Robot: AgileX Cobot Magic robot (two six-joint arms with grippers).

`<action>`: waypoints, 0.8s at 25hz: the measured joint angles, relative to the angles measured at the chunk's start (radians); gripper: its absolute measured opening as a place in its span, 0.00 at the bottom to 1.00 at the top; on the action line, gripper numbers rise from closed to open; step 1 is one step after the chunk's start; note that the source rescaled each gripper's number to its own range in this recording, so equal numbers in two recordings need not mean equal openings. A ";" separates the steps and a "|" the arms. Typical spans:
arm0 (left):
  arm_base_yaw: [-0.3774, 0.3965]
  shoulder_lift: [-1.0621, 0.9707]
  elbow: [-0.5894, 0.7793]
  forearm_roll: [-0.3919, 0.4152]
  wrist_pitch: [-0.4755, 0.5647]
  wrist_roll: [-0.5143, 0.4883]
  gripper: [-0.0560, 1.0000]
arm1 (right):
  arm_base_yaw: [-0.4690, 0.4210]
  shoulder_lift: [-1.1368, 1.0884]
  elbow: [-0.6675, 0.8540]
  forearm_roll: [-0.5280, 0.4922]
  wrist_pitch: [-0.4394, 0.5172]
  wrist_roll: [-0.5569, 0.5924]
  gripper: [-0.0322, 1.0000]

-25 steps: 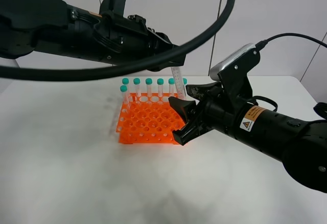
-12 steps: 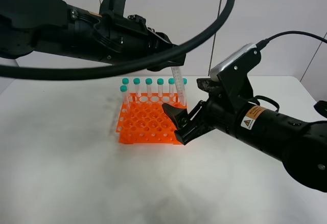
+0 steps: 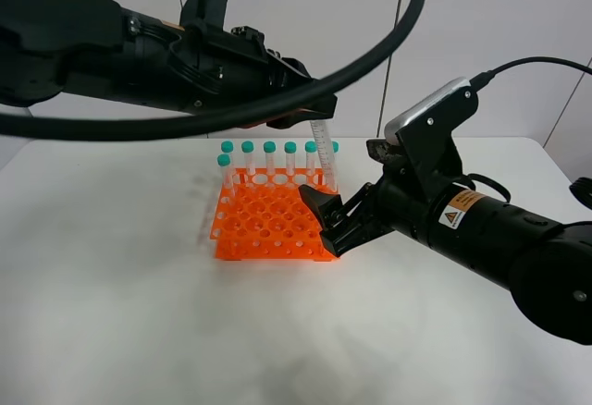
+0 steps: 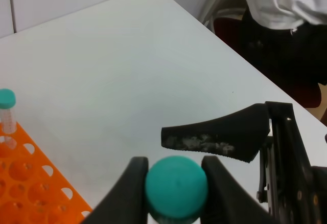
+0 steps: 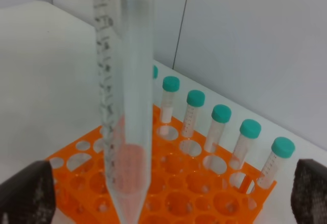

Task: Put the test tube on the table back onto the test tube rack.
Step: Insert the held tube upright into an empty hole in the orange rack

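I saw seven spare tubes [image 3: 269, 157] with teal caps. They stood straight up, six side by side in the back row and one just in front of that row at its left end. Each was clear, with small marks down its side. Behind them was a plain pale wall [image 3: 481, 35] with thin dark lines running up it. In the left wrist view I saw part of a person [image 4: 286, 9] in a white shirt and dark trousers.

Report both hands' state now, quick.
Left hand: closed on the test tube, held over the test tube rack.
Right hand: open, holding nothing.
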 joint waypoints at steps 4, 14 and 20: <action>0.000 0.000 0.000 0.000 0.000 0.000 0.06 | 0.000 0.000 0.000 0.001 0.011 0.000 1.00; 0.000 0.000 0.000 0.000 0.000 0.000 0.06 | 0.000 0.000 0.000 0.005 0.170 -0.007 1.00; 0.000 0.000 0.000 -0.001 0.000 0.000 0.06 | -0.017 0.000 0.000 0.068 0.289 -0.010 1.00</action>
